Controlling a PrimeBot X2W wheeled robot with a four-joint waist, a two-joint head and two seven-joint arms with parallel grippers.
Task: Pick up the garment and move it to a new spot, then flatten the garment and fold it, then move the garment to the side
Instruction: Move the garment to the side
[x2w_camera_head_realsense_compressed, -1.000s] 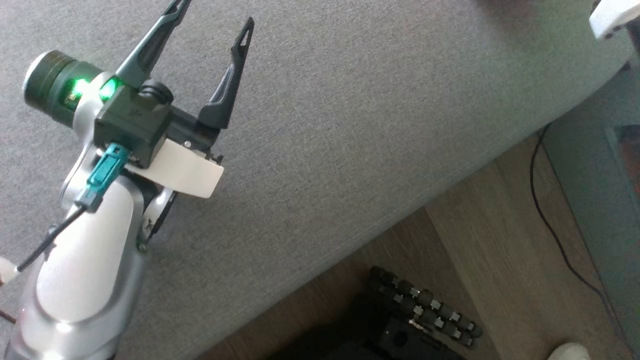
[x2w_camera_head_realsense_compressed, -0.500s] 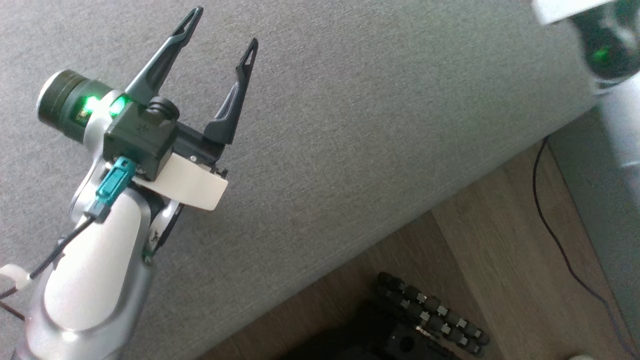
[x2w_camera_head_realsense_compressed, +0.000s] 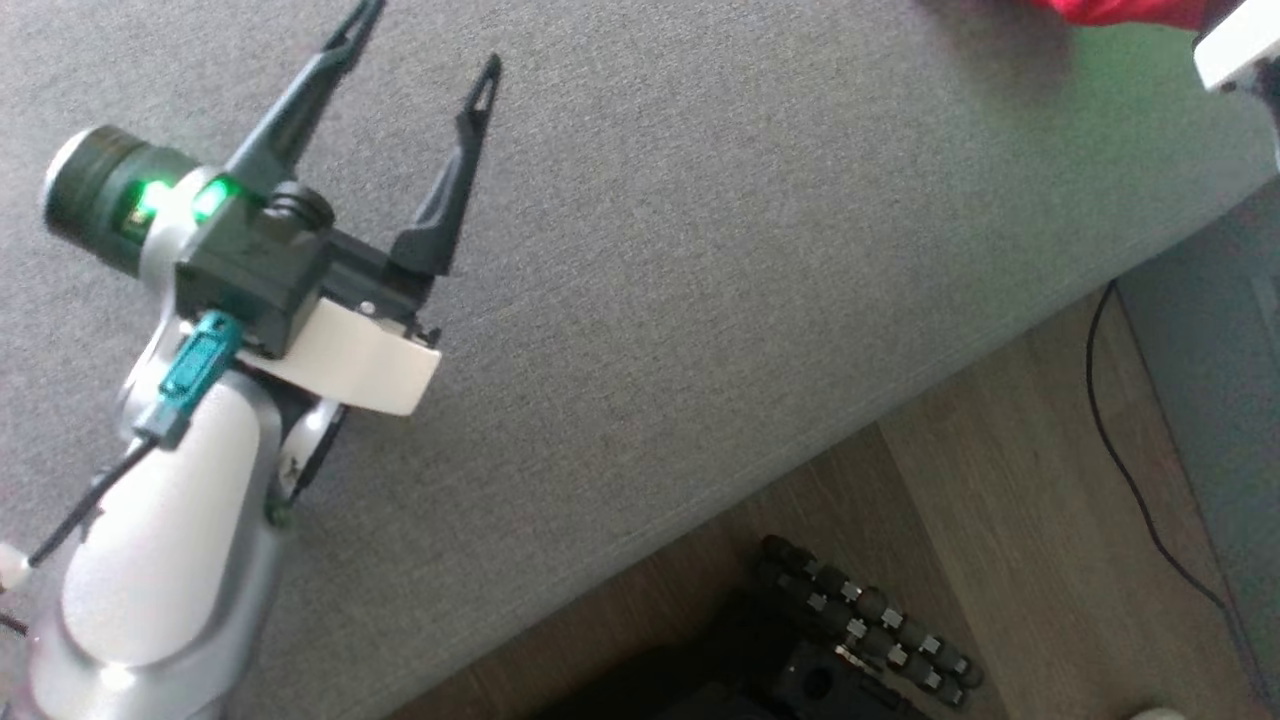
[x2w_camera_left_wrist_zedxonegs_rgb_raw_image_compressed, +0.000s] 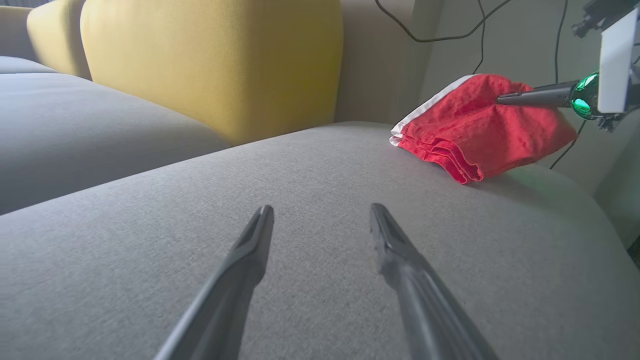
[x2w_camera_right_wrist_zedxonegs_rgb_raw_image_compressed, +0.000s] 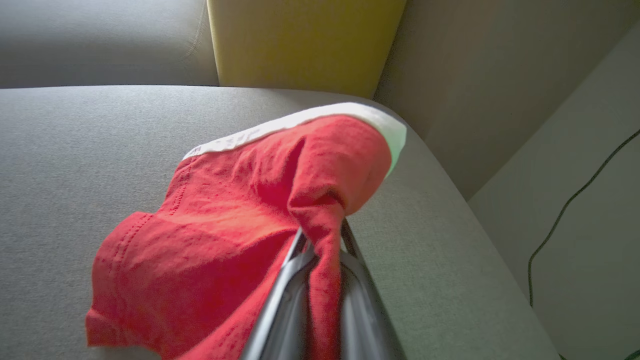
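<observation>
The garment (x2w_camera_right_wrist_zedxonegs_rgb_raw_image_compressed: 240, 210) is red with a white waistband, folded in layers, and hangs partly lifted over the right end of the grey sofa seat (x2w_camera_right_wrist_zedxonegs_rgb_raw_image_compressed: 75, 150). My right gripper (x2w_camera_right_wrist_zedxonegs_rgb_raw_image_compressed: 322, 232) is shut on a pinched fold of it. In the left wrist view the garment (x2w_camera_left_wrist_zedxonegs_rgb_raw_image_compressed: 480, 125) sits at the far right with the right gripper's fingers (x2w_camera_left_wrist_zedxonegs_rgb_raw_image_compressed: 535, 95) reaching into it from the right. My left gripper (x2w_camera_left_wrist_zedxonegs_rgb_raw_image_compressed: 322, 215) hovers open and empty over bare seat, well short of the cloth. In the head view the left gripper (x2w_camera_head_realsense_compressed: 420, 45) is at the upper left and a sliver of garment (x2w_camera_head_realsense_compressed: 1120, 10) at the top right.
A yellow back cushion (x2w_camera_left_wrist_zedxonegs_rgb_raw_image_compressed: 210, 65) stands behind the seat. The seat's front edge drops to a wooden floor (x2w_camera_head_realsense_compressed: 1000, 520) crossed by a black cable (x2w_camera_head_realsense_compressed: 1130, 480). The robot's dark wheeled base (x2w_camera_head_realsense_compressed: 860, 620) lies below. A pale wall (x2w_camera_right_wrist_zedxonegs_rgb_raw_image_compressed: 575, 200) flanks the sofa's right end.
The head view has shifted a little. The red garment now shows at its top right corner, where the right wrist showed half a second ago. The left gripper stays open.
</observation>
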